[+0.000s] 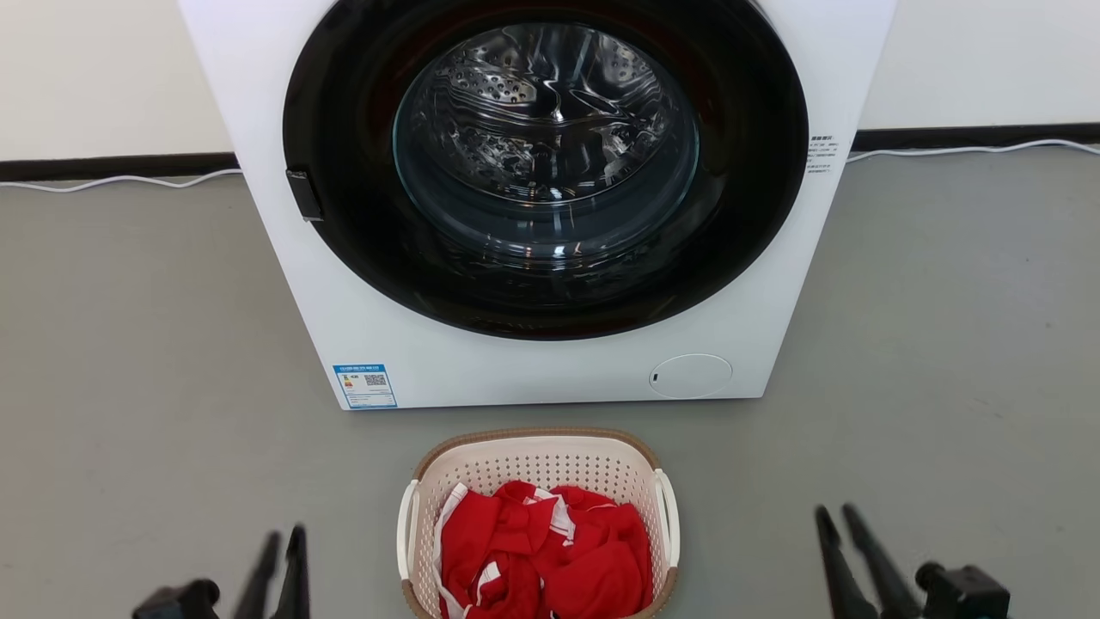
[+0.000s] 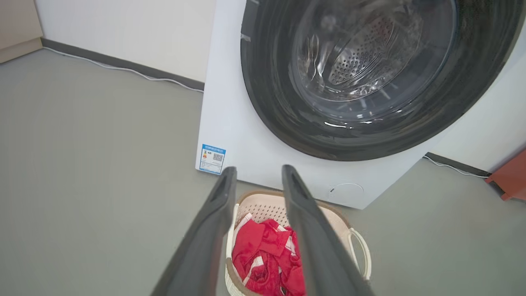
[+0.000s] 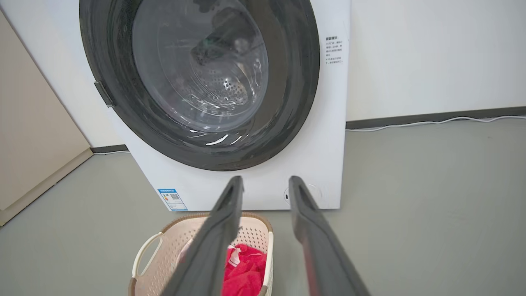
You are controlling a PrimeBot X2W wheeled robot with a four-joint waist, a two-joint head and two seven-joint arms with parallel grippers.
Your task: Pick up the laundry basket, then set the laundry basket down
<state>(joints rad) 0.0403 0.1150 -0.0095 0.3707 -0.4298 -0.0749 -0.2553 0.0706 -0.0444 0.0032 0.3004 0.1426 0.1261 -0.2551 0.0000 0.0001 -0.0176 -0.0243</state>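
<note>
Cropping is cutting off the near end of the cream-white perforated plastic laundry basket with a brown woven-look rim [image 1: 533,436], which is sitting on the grey floor [image 1: 129,387] just in front of the white front-loading washing machine [image 1: 516,374], centred on its door. Crumpled red and white clothes [image 1: 550,550] are hiding the basket's bottom. The washing machine's top is also running out of the head view. The left gripper [image 1: 286,535] is hovering out in front of the washing machine's left corner, fingers parted, holding and touching nothing. The right gripper [image 1: 835,511] is hovering before its right corner, likewise parted and empty.
</note>
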